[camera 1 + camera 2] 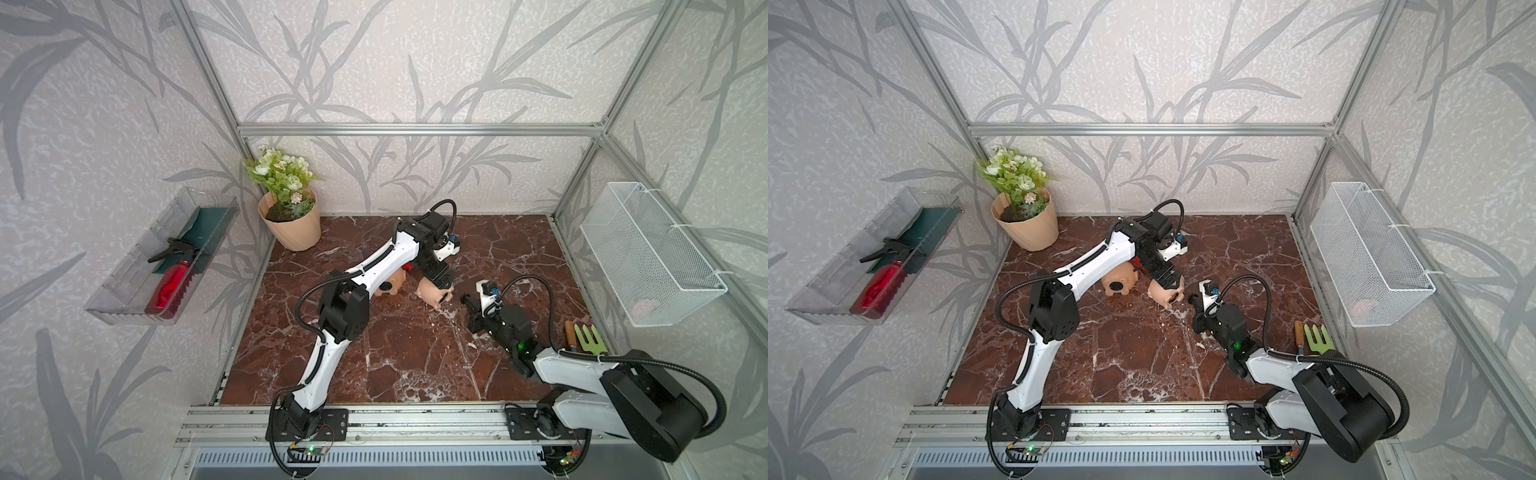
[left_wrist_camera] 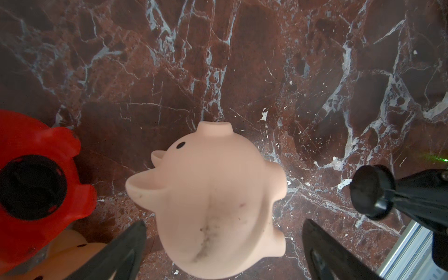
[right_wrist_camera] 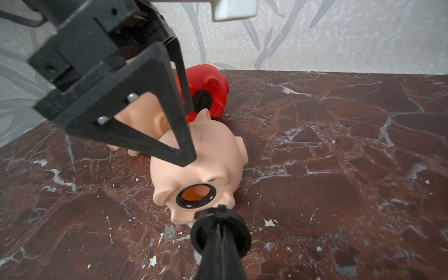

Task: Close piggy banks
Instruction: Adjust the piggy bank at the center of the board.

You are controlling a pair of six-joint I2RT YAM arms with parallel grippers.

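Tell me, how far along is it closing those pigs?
Two look done: the red pig and one peach pig show black plugs in their bellies. In hand: the right hand grips a black plug before the open belly hole of the last peach pig; the open left hand straddles that pig. Left: seating that plug.

Both top views: bright, even, diffuse light. Shadows on the table [image 1: 415,357] are soft and faint. There's strong wide-angle bend, so the frame posts [image 1: 211,70] lean outward toward the edges and the corners go soft.

Left wrist: tan pig [image 2: 213,194] fairly sharp, with a soft dark shadow beside it. Red pig [image 2: 36,150] at the rim is smeared and the left fingers [image 2: 121,252] are blurred. Green flare streak at one edge.

Right wrist: same tan pig sharp. The disc [image 3: 202,230], close to the lens, is slightly soft, and so is the wall [image 3: 339,36].
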